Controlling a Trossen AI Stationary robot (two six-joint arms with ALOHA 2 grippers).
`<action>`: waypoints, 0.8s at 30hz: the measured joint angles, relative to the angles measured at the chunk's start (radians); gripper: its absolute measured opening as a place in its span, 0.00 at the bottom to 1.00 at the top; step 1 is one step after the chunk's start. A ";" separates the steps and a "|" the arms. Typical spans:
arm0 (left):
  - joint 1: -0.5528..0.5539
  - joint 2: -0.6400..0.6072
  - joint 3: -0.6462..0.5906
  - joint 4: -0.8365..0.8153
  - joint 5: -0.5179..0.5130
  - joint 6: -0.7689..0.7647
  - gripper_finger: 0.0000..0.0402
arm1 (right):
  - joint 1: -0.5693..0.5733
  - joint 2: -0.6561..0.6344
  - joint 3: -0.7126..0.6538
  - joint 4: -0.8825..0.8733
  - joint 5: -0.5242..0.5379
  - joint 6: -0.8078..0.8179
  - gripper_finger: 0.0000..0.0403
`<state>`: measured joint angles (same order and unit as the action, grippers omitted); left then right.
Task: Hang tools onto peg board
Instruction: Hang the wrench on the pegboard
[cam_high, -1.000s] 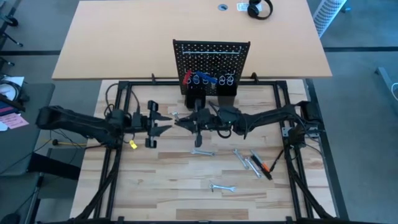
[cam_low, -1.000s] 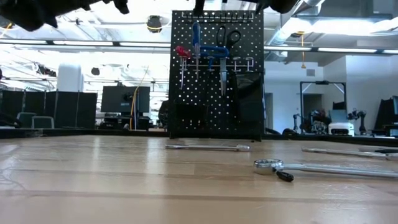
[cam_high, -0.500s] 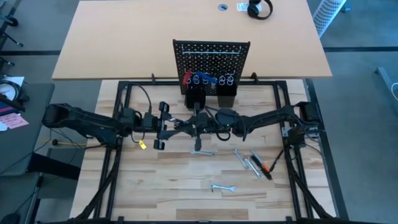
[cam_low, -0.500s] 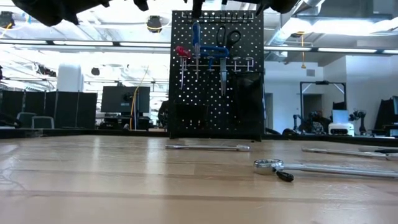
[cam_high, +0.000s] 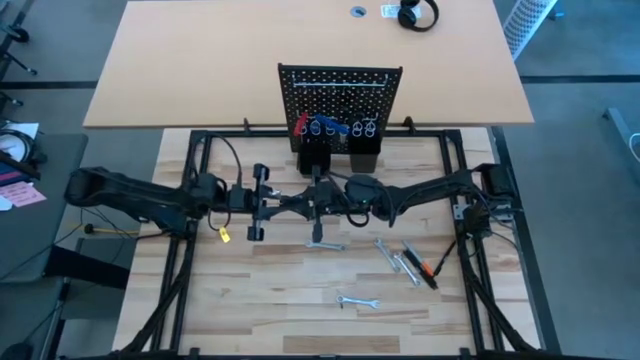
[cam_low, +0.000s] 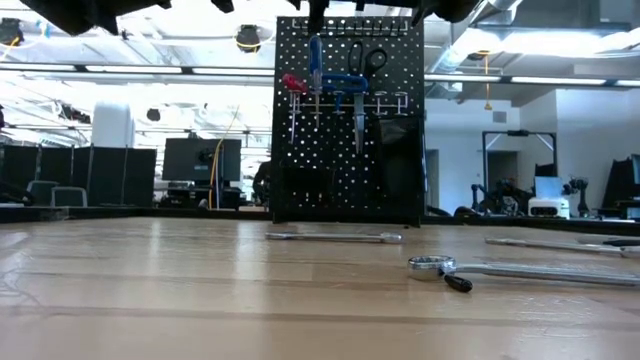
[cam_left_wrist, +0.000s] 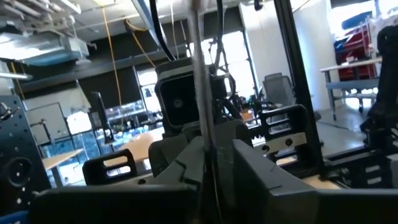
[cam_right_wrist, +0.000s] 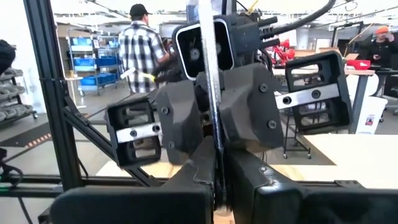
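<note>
A silver wrench (cam_high: 319, 222) is held in mid-air over the table's middle, between both grippers. My left gripper (cam_high: 283, 202) comes from the table's left and my right gripper (cam_high: 328, 200) from its right; the right one is shut on the wrench's shaft and the left one is closing on it, tip facing tip. The peg board (cam_high: 340, 85) stands upright at the far side, and a red-handled tool, blue-handled tools and black scissors (cam_low: 368, 60) hang on its hooks. More wrenches (cam_high: 395, 255) and an orange-and-black tool (cam_high: 425, 270) lie flat on the wooden table. My left gripper is closing on the wrench's shaft (cam_left_wrist: 200, 118) with its two fingers, coming level from the table's left, fingers across the shaft. The shaft runs up and down through the hold, clear of the table. My right gripper pinches the same shaft (cam_right_wrist: 211, 124) between its two fingers, level from the table's right, fingers across it. The wrench stands upright in the hold, and one end reaches above the fingers.
A long wrench (cam_high: 325, 244) lies on the table just below the held one, and another lies nearer the front edge. Two black cups (cam_high: 338, 150) sit at the board's base. A person in a checked shirt (cam_right_wrist: 146, 50) stands beyond the table.
My left gripper has gone toward the table's right, up to my right gripper, with its fingers spread on either side of the wrench. It has then begun to shut on the shaft. My right gripper has kept its hold, and the wrench has stayed in place.
</note>
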<state>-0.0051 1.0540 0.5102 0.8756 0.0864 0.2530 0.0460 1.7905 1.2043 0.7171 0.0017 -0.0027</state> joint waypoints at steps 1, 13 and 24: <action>0.000 -0.010 0.000 -0.012 0.000 -0.005 0.08 | -0.001 0.000 0.000 -0.005 0.000 -0.005 0.07; -0.001 -0.044 0.049 -0.161 -0.017 -0.010 0.00 | -0.004 -0.003 0.001 -0.038 0.008 -0.005 0.28; 0.001 -0.044 0.066 -0.204 -0.032 -0.052 0.00 | -0.010 -0.002 -0.001 -0.157 -0.011 -0.009 0.24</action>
<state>-0.0045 1.0098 0.5763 0.6717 0.0541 0.2014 0.0357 1.7882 1.2030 0.5597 -0.0097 -0.0116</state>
